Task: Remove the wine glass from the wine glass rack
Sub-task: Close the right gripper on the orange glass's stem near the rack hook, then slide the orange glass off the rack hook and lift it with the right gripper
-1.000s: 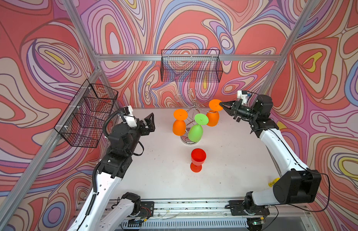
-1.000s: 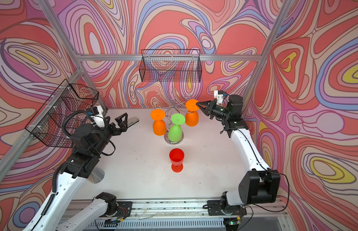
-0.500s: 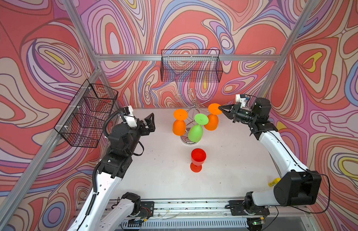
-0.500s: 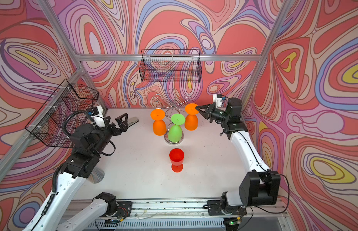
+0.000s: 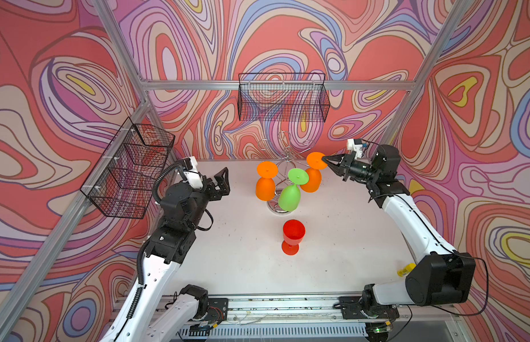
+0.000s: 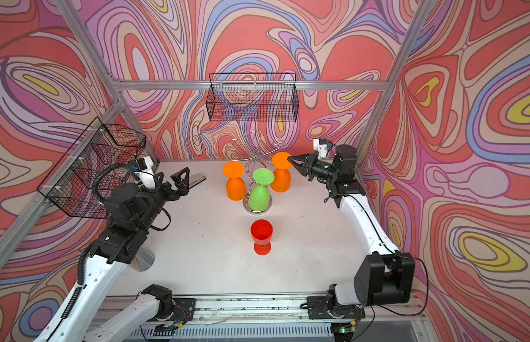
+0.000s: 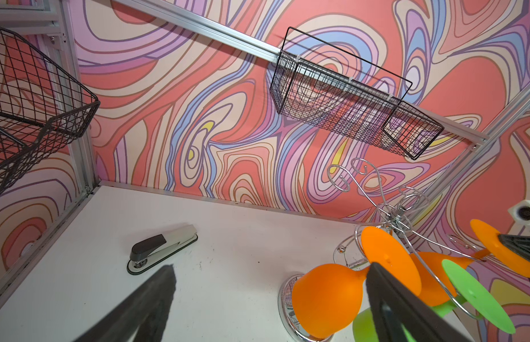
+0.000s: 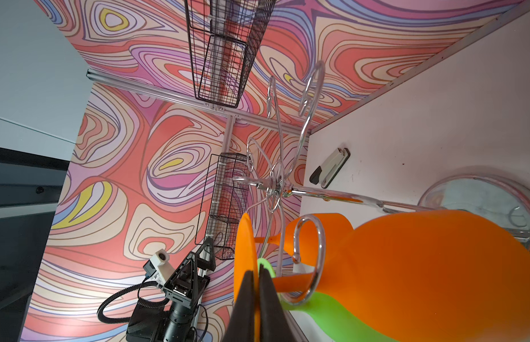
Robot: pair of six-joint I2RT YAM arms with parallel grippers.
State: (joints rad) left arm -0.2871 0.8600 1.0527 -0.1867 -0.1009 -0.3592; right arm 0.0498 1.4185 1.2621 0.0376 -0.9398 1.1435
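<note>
Between the pressed-together tips of the right pincer [image 5: 325,160]: foot of the orange wine glass [image 5: 312,181], stem hooked on the wine glass rack [image 5: 288,154] just beyond. Judged step: grip made, removal begun; next, drawing the stem back clear of the hook. Left pincer [image 5: 221,182] spread, well apart.

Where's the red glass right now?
In both top views the red glass stands upright mid-table, just in front of the green glass hanging on the wine glass rack.

Two orange wine glasses [image 5: 265,189] [image 5: 312,182], one green glass [image 5: 288,198], one red glass [image 5: 293,234], one chrome rack [image 8: 477,195], two wire baskets [image 5: 283,100] [image 5: 130,174], one stapler [image 7: 163,248]
</note>
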